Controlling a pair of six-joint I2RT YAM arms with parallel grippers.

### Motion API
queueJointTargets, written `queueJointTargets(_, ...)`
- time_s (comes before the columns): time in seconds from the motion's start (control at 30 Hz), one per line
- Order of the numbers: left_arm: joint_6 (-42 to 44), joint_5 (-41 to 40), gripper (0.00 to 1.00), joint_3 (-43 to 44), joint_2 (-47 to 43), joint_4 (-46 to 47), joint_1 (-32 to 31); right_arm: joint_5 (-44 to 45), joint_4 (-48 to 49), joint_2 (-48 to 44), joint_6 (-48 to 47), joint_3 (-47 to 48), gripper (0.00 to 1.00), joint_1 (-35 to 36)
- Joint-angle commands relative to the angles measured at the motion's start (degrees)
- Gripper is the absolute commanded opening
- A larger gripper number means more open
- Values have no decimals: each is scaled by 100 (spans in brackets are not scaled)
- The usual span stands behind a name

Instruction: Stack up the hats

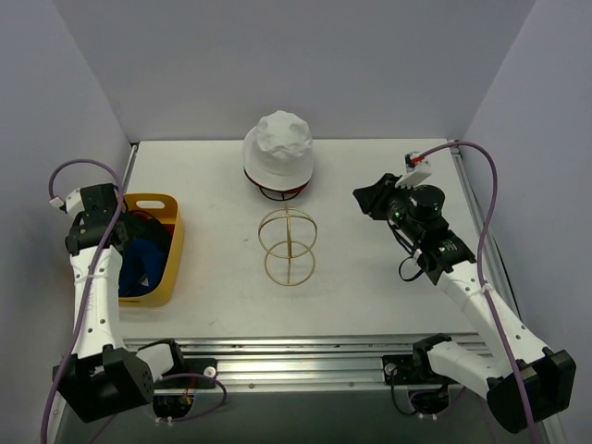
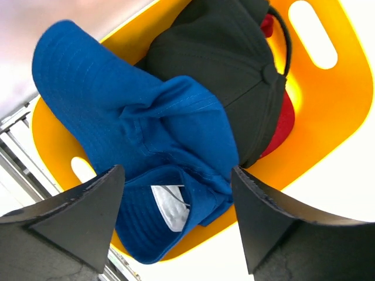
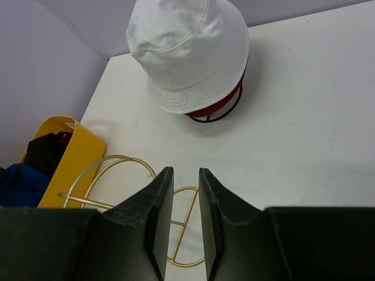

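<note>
**At the far middle of the table (image 1: pixel 370 287): a stack half built**

On the black wire frame (image 3: pixel 229 111) at the back of the table sits the white bucket hat (image 3: pixel 187 52). It is pulled down over the dark red bucket hat (image 3: pixel 220 104), of which only a strip of brim shows beneath. Read these two as stacked, so about half the job looks done.

The other two hats lie in the yellow tub (image 2: pixel 328 117) at the left edge of the table, well apart from the stack. The blue hat (image 2: pixel 135 129) is crumpled on top, its inside label turned up. The black-and-red cap (image 2: pixel 222 64) lies partly under it, against the tub's far wall. Both have yet to be carried over.

Your left gripper (image 2: pixel 177 172) hangs directly above the blue hat with its jaws spread wide and nothing between them. The wrist view does not settle whether the fingers touch the fabric. The step in hand is probably the pick of the blue hat, with the cap to follow.

Your right gripper (image 3: pixel 184 171) hovers over the right half of the table and faces the stack. Its jaws are drawn almost together with a narrow slit between them, and they hold nothing.

Between the stack and the arms stands a gold wire frame (image 1: pixel 288 245), bare and near the centre of the table.
</note>
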Motion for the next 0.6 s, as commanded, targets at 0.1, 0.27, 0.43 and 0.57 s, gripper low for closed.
queueJointTargets(0.1,-87,236,77,-259,257,378,166,-159,291,-63,32,44,21,-8)
queueJointTargets(0.27,80,659,73,-215,574,431,220,-194,318,-71,32,27,22,0)
queueJointTargets(0.43,230,993,35,-285,548,633,220,-247,344,-80,49,18,22,0)
queueJointTargets(0.57,318,1169,4,-233,600,607,220,-247,309,-141,49,35,22,-8)
